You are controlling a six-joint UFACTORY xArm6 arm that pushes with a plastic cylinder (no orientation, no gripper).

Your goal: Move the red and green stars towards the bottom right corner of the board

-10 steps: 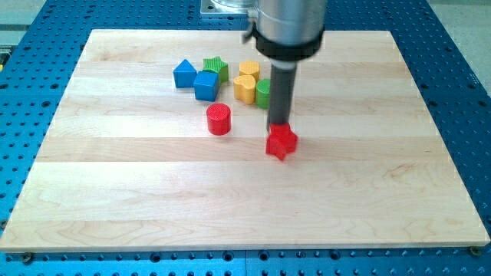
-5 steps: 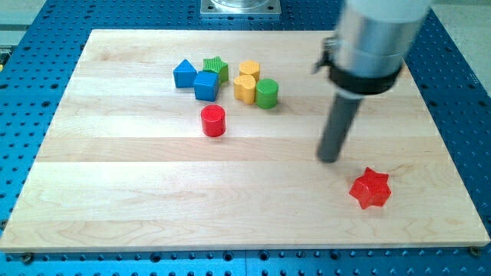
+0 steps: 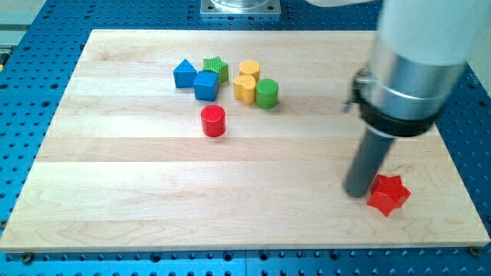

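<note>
Sitting at the left of a tight cluster near the board's (image 3: 115, 199) top, a blue triangular block (image 3: 184, 73) touches a blue cube (image 3: 205, 85), making two blue pieces. Just behind the cube, partly hidden by it, is the lone green star (image 3: 216, 67), well apart from the bottom right corner. Below the cluster, standing alone, is a red cylinder (image 3: 213, 121). Next come two yellow blocks (image 3: 246, 83), one behind the other, their shapes hard to make out, and one green cylinder (image 3: 267, 93) touching the front one. Seven blocks crowd that upper area; the eighth, the red star (image 3: 388, 195), lies far to the right, near the bottom right corner. That makes two red, two green, two blue and two yellow. My tip (image 3: 357, 193) stands on the board against the red star's left side. The arm carries only the rod, so there are no jaws to be apart or together.
</note>
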